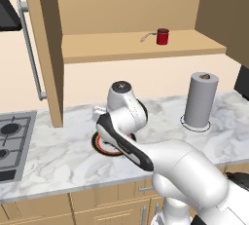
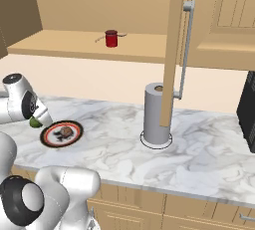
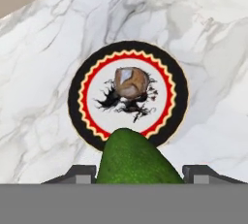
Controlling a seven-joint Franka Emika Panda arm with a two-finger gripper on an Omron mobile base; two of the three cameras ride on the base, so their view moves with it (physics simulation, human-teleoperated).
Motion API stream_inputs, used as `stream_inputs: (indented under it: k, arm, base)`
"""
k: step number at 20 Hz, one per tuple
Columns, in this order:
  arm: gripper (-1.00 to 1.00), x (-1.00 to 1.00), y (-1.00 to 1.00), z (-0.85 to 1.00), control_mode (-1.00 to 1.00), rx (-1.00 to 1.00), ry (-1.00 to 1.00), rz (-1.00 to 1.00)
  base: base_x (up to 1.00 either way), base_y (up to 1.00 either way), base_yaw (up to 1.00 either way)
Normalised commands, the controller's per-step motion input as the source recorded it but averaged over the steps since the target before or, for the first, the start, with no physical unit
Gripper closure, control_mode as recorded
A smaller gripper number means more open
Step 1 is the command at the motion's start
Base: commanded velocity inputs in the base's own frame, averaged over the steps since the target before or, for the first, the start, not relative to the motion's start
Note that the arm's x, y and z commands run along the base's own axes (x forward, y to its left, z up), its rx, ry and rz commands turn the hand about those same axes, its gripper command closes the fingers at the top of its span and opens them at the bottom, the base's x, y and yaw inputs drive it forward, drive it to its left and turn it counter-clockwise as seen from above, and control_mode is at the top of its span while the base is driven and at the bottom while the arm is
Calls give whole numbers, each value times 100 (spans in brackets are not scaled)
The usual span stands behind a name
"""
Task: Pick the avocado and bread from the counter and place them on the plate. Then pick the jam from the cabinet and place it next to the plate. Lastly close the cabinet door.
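My gripper (image 3: 140, 175) is shut on the green avocado (image 3: 133, 157), which hangs just above the near rim of the plate (image 3: 77, 97). The brown bread (image 3: 131, 81) lies on the plate's centre motif. In the right base view the avocado (image 2: 35, 122) sits under my hand at the left edge of the plate (image 2: 46, 137), with the bread (image 2: 64, 132) on it. The plate (image 1: 99, 146) is mostly hidden behind my arm in the left base view. The dark red jam (image 2: 111, 38) stands on the shelf of the open cabinet (image 2: 74, 45). The cabinet door (image 2: 172, 50) stands open.
A tall grey paper-towel roll (image 2: 157, 114) stands on the marble counter (image 2: 114, 139) right of the plate. A hob (image 1: 12, 141) is set into the counter at the far left. A dark appliance (image 2: 247, 114) stands at the far right.
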Motion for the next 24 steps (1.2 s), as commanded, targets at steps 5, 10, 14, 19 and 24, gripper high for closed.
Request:
stream_inputs:
  k: [5, 10, 14, 19, 24]
  arm:
    - [100, -2, -11, -49, -100, -1, 2, 0]
    - [100, -6, -17, -45, -100, -3, 0, 0]
    - [100, 3, -9, -20, -100, 0, 0, 0]
    - [100, 15, 0, -9, -100, 0, 0, 0]
    - [100, 30, 0, -3, -100, 0, 0, 0]
  base:
    - [0, 0, 0]
    - [0, 0, 0]
    - [0, 0, 0]
    - [0, 0, 0]
    - [0, 0, 0]
